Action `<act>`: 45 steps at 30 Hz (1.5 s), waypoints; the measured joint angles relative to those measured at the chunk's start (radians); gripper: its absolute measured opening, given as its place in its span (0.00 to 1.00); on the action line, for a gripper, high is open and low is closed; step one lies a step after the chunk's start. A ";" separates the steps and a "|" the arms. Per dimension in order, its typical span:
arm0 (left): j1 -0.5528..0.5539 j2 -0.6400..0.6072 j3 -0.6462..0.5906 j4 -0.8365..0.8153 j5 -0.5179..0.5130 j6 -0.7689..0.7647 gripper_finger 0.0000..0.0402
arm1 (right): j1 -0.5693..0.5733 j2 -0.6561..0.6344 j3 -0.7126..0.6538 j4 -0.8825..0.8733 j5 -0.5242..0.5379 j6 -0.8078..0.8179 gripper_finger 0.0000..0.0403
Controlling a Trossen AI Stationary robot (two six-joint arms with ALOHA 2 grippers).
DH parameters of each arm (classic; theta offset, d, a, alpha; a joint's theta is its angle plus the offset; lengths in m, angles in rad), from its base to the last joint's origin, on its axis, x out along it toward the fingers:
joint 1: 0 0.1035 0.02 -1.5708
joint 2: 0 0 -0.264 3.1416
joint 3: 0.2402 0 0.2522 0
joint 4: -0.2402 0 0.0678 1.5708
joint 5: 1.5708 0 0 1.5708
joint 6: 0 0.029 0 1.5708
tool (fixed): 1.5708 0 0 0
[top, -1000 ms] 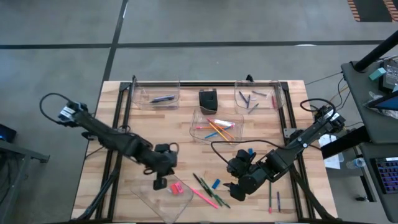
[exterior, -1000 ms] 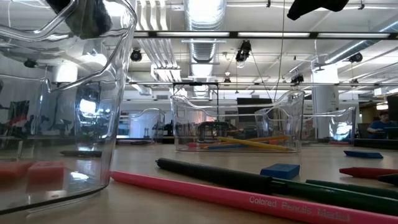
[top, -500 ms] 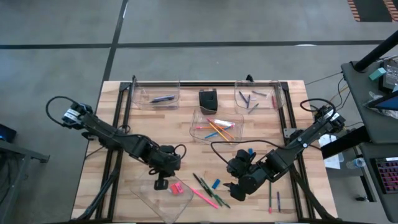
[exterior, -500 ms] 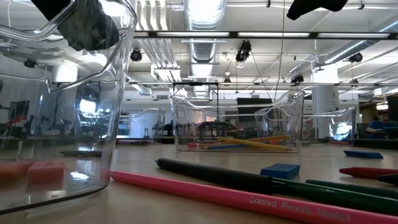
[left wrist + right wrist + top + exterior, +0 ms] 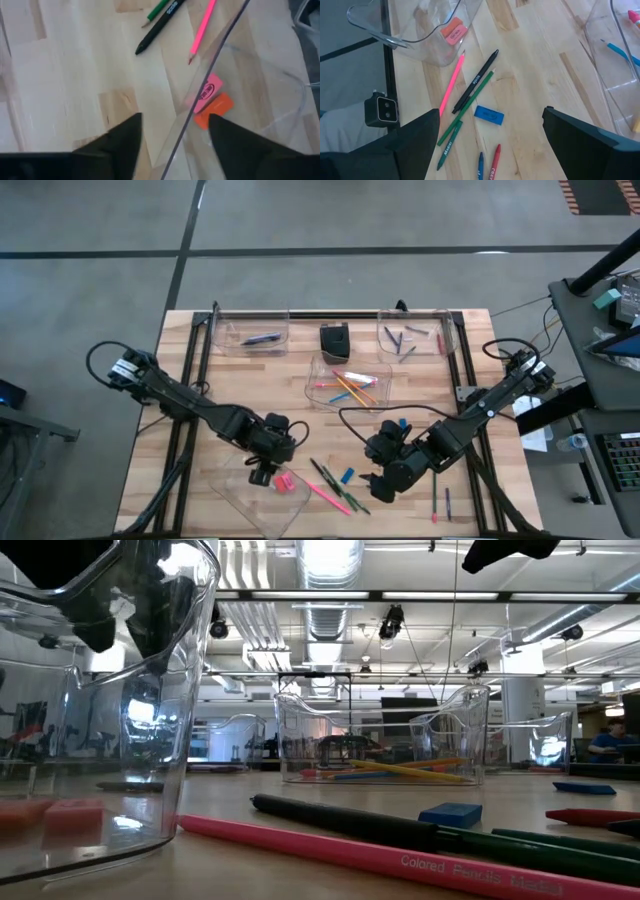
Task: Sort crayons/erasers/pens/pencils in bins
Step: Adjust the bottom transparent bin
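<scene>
Erasers: pink eraser (image 5: 208, 91) and orange-red eraser (image 5: 214, 110) lie together in the near bin (image 5: 240, 30); a blue eraser (image 5: 489, 114) lies on the table (image 5: 260, 385)
Left gripper (image 5: 175, 137): fingers spread over the bin's rim, holding nothing
Right gripper (image 5: 490, 150): wide open above the loose sticks, empty
Only the low view shows: "Colored Pencils" printed on the pink pencil (image 5: 400, 862)
Right wrist view: black pen (image 5: 475, 80) carries unreadable white print
</scene>
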 joint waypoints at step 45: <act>0.019 -0.022 -0.095 -0.524 0.026 -0.777 0.46 | 0.000 0.000 0.000 0.000 0.001 -0.004 0.84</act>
